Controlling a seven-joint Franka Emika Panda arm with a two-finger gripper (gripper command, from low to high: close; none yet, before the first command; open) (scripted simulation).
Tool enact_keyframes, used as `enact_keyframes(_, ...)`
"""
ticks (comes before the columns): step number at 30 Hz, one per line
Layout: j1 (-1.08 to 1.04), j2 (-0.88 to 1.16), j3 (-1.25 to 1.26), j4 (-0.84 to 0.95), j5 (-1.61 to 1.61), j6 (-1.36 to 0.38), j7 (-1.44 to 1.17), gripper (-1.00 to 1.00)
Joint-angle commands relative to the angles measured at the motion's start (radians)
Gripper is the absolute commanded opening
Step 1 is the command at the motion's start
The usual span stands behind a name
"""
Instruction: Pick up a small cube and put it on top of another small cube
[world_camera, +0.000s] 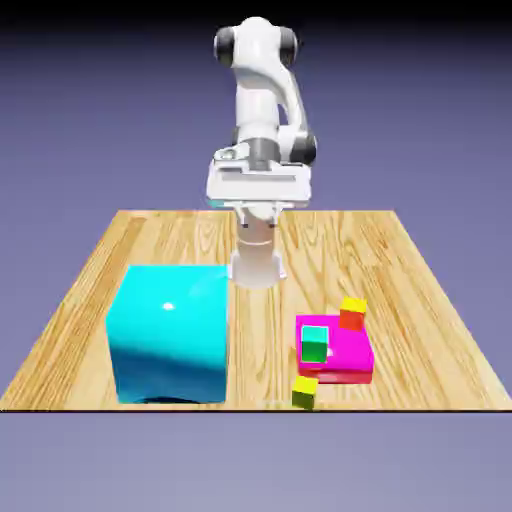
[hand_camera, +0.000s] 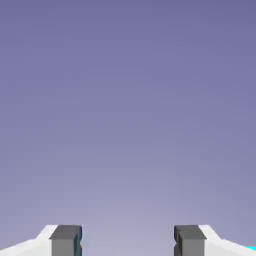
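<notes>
Blue-violet backdrop fills everything behind the wooden surface (world_camera: 400, 250) you are working over, and it is all your hand view shows apart from the two grey fingertips (hand_camera: 65, 240) at its bottom edge. Your gripper (hand_camera: 127, 241) has its jaws spread wide, with nothing between them. In the exterior view you can see the white arm (world_camera: 262, 120) raised at the far middle of the surface, well apart from every cube. A large cyan block (world_camera: 170, 332) sits at the near side, toward the exterior view's left. Toward the exterior view's right lies a flat magenta slab (world_camera: 345, 350). On the slab's left part you have a small green cube (world_camera: 315, 343), resting on its top face. A small red cube (world_camera: 352, 314) with a yellow top sits at the slab's far right corner; you cannot tell whether it stands on the slab or just behind it. A small yellow cube (world_camera: 305, 391) rests on the surface just in front of the slab's near left corner, close to the near edge of the surface.
</notes>
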Motion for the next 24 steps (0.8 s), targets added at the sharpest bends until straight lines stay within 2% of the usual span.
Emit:
enact_keyframes(1,-0.01,0.036,0.015,0.026,-0.005,-0.025,0.019,0.0)
enact_keyframes(24,-0.228,0.87,0.35,0.614,-0.116,-0.607,0.45,0.0)
